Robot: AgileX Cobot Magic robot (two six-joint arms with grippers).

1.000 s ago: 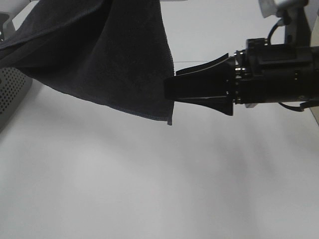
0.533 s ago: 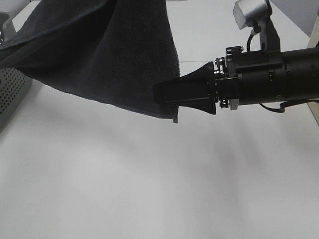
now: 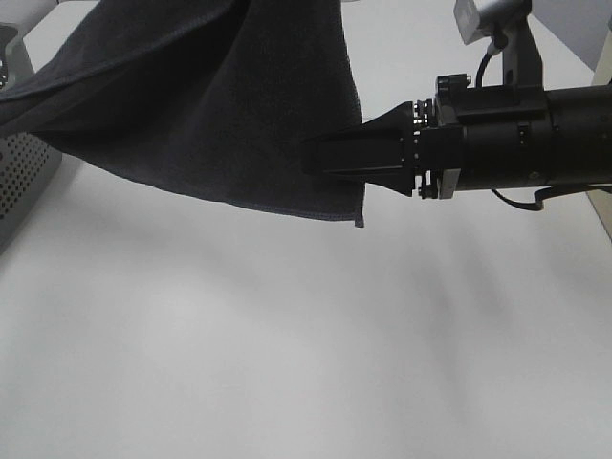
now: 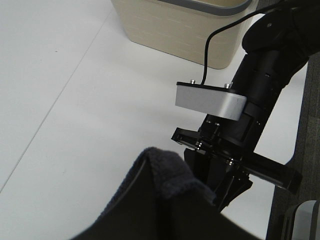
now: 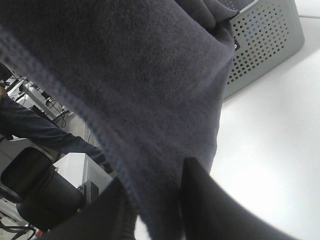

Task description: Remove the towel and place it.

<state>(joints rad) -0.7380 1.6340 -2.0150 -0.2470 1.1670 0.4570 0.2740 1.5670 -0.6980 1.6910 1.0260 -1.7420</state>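
The towel [image 3: 210,105] hangs in the air above the worktop [image 3: 287,335], spreading from over the basket [image 3: 21,177] out to the side away from it, its lower hem clear of the surface. My right end effector [image 3: 314,158] comes in level from the side far from the basket and is closing on the towel's side edge near its lower corner, the hem between my two fingers. My left end effector is pressed together on a bunched fold of the towel that hides its fingers.

Right arm [image 3: 535,134] extends level from the right edge of the exterior view. Right gripper [image 3: 325,156] points left, its fingers [image 5: 210,200] closing either side of the towel [image 3: 220,105] hem. Left gripper closed, its fingers hidden.
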